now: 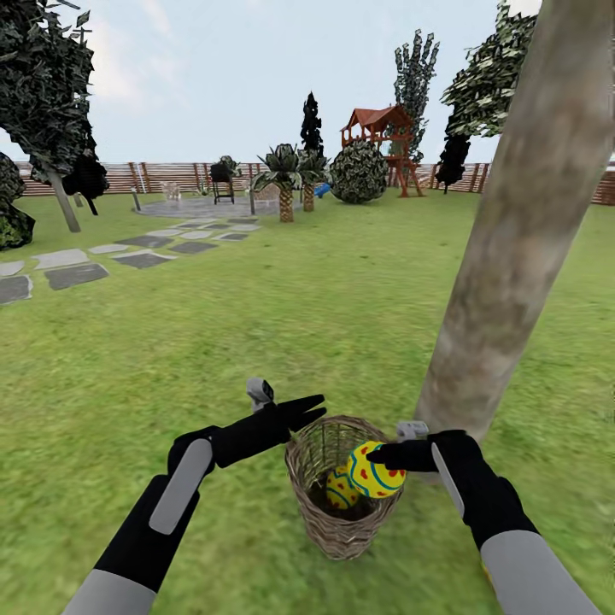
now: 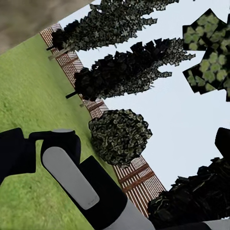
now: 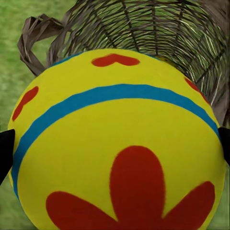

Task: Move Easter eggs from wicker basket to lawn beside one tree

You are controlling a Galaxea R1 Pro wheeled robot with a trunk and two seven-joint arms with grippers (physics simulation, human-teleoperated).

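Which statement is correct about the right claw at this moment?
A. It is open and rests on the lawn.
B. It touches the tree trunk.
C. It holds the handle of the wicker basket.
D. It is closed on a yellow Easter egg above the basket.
D: the right claw grips a yellow Easter egg at the rim of the wicker basket, and the right wrist view shows the egg between its fingertips.

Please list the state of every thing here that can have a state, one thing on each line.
Right gripper: shut on the flower egg.
Flower egg: held over the basket's rim.
Second egg: lying inside the basket.
Basket: upright on the lawn beside the tree.
Left gripper: open, at the basket's rim, holding nothing.
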